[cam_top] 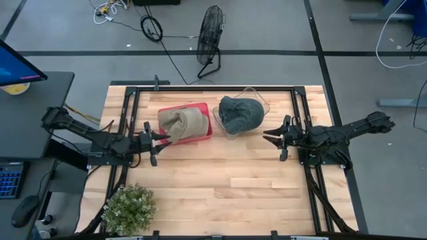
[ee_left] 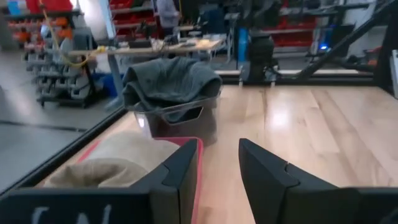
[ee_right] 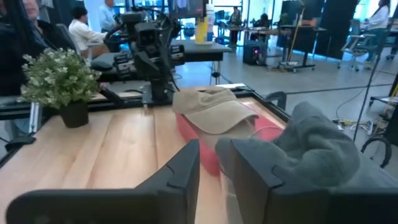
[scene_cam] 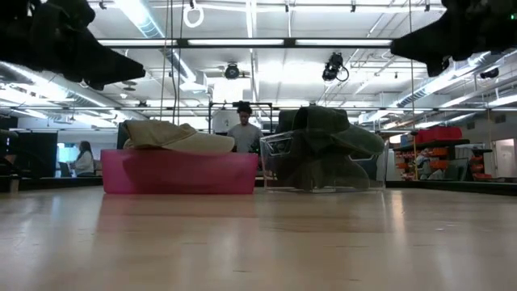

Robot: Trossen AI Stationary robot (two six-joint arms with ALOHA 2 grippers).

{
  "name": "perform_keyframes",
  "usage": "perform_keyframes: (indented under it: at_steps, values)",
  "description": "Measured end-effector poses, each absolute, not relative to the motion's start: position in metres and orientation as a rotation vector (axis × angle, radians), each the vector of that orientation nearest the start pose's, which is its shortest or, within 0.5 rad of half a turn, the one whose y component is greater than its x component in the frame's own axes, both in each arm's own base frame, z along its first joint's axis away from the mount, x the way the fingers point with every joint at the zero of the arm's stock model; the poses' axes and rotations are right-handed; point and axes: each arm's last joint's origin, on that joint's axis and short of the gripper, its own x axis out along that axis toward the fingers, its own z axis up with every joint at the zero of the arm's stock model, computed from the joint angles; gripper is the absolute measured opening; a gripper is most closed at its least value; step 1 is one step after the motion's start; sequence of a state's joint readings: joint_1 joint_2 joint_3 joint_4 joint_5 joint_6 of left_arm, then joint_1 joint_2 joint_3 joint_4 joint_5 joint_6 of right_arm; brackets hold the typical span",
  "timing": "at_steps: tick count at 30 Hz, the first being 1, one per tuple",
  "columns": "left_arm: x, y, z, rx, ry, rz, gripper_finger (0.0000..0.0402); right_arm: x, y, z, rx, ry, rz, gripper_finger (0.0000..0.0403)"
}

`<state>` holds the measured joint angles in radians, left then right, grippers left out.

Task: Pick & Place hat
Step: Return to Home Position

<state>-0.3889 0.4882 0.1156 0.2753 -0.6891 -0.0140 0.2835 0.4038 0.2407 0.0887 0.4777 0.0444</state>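
— Starting at the left edge of the tabletop, what was there?

— The left hand hung just short of the red bin. Its fingers were moderately apart and held nothing. A potted plant stood at the near left corner, well clear of it.

— And the brown caps?

— Heaped in the red bin, which sat in the far half of the tabletop, left of the middle. The heap rose above the rim.

— Which way did they lie?

— The top one seemed to have its crown toward the left edge and its brim toward the right. That put its long axis along the bin, roughly parallel to the far edge. I couldn't tell for the ones underneath.

— How would one handle?

— Light and soft, I'd judge. The cloth crown would collapse under a pinch, while the brim would be stiffer. The brim's edge, or a fold of the crown, looked the surest place to grip. Nothing there was fragile, though a loose cap might slide off the heap.

— Further right?

— A clear bin stood just beside the red one, stuffed with dark grey caps. Past it the right hand hovered near the right edge, with a narrow gap between its fingers and nothing held.

— So the sorting?

— It looked finished, as no cap lay loose on the tabletop.
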Motion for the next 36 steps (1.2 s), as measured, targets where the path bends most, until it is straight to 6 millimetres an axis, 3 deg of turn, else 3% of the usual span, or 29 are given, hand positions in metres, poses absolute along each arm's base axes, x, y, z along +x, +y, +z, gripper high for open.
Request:
perform_keyframes:
  at_steps: [9,19,23,36]
  values:
    - [0.118,-0.029,0.167,0.107,0.029,0.286,0.0122,0.115,0.015,0.204,0.025,-0.003,-0.188,0.0091]
    - [0.119,-0.023,0.166,0.100,0.033,0.329,0.0122,0.108,0.011,0.204,0.031,-0.011,-0.139,0.0091]
    - [0.119,-0.022,0.166,0.095,0.033,0.338,0.0122,0.108,0.011,0.196,0.050,0.060,-0.133,0.0091]
    - [0.119,-0.022,0.166,0.093,0.033,0.338,0.0122,0.107,0.011,0.169,0.031,0.064,-0.139,0.0091]
